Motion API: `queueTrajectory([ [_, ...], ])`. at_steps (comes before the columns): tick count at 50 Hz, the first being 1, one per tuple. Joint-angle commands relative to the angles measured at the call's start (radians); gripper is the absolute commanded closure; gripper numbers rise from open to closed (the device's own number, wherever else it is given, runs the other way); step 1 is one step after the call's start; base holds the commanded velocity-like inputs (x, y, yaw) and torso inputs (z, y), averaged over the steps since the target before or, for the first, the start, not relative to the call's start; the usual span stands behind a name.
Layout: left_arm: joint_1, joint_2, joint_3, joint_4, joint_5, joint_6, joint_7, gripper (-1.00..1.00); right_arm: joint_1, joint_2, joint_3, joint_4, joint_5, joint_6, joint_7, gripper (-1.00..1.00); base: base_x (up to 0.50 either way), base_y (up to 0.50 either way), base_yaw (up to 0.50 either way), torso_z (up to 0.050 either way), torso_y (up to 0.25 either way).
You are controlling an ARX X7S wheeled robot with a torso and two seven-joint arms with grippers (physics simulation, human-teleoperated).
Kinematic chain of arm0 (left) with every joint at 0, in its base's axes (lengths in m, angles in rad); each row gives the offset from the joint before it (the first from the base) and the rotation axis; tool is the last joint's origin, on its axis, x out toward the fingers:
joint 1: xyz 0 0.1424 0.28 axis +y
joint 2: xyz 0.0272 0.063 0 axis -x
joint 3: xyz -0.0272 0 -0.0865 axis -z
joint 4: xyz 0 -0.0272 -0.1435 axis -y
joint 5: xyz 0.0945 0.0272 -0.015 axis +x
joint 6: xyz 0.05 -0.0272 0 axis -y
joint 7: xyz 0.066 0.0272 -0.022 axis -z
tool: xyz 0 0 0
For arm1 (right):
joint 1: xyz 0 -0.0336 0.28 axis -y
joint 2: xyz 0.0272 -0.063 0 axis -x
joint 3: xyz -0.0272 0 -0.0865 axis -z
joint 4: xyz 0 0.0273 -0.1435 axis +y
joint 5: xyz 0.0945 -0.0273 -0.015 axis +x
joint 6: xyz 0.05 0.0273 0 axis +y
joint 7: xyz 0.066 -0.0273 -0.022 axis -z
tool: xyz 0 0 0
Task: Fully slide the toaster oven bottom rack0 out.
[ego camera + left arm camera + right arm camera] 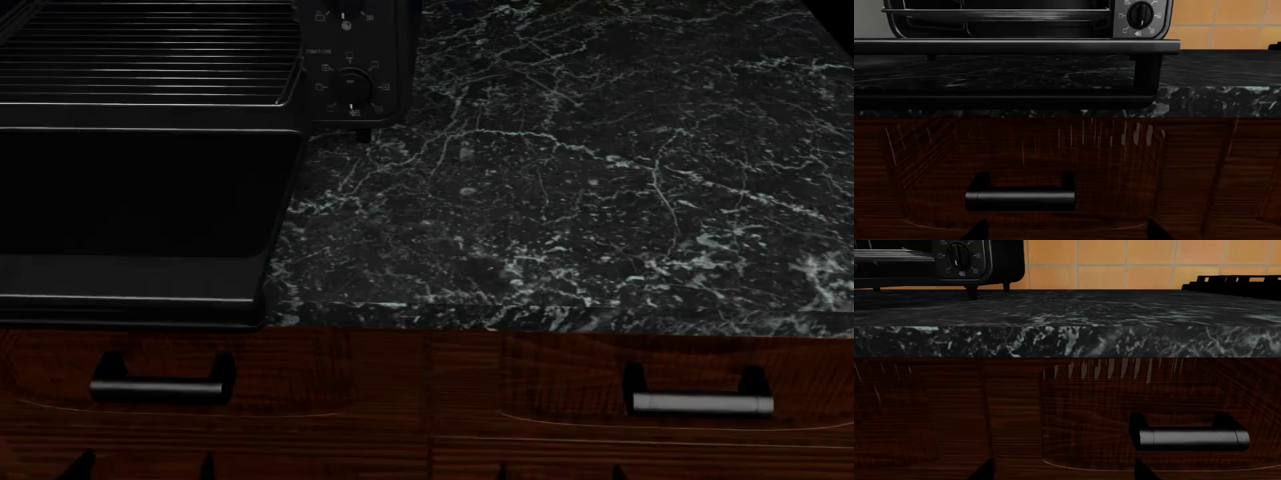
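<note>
The black toaster oven (354,60) stands at the counter's back left, with its knob panel on its right side. Its flat black door (134,200) hangs open and lies level toward me. The grey wire bottom rack0 (147,60) shows in the opening, its front rim about level with the oven's front. In the left wrist view the oven (1141,17) and the rack (994,15) sit above and beyond the counter edge. My left gripper (143,468) (1066,232) is open and empty, low in front of the left drawer. My right gripper (561,470) (1062,472) is open and empty before the right drawer.
The dark marble counter (601,200) stretches right of the oven. Below it are dark wooden drawers with bar handles, left (158,390) (1019,199) and right (701,403) (1194,437). An orange tiled wall (1121,260) and a black stove grate (1234,282) lie behind.
</note>
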Motion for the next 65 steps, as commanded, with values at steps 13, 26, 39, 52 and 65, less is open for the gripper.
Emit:
queueTrajectory([
  [13, -0.046, -0.07, 0.056, 0.207, -0.037, -0.265, -0.058, -1.0, 0.092, 0.094, -0.05, -0.387, 0.045, 0.451, 0.013, -1.0, 0.0, 0.0, 0.0, 0.0, 0.0],
  [26, -0.15, -0.122, 0.083, 0.607, -0.016, -0.647, -0.074, -1.0, 0.377, 0.136, -0.093, -0.678, 0.052, 0.888, -0.007, -1.0, 0.0, 0.0, 0.0, 0.0, 0.0],
  [39, -0.315, -0.148, 0.082, 0.696, -0.028, -0.82, -0.068, -1.0, 0.554, 0.134, -0.119, -0.738, 0.076, 1.042, -0.014, -1.0, 0.0, 0.0, 0.0, 0.0, 0.0],
  [52, -0.387, -0.17, 0.081, 0.751, -0.033, -0.926, -0.07, -1.0, 0.597, 0.142, -0.124, -0.717, 0.083, 1.058, -0.007, -1.0, 0.0, 0.0, 0.0, 0.0, 0.0],
  [65, -0.605, -0.205, 0.103, 0.709, -0.043, -1.098, -0.044, -1.0, 0.804, 0.143, -0.175, -0.604, 0.103, 1.168, -0.035, -1.0, 0.0, 0.0, 0.0, 0.0, 0.0],
])
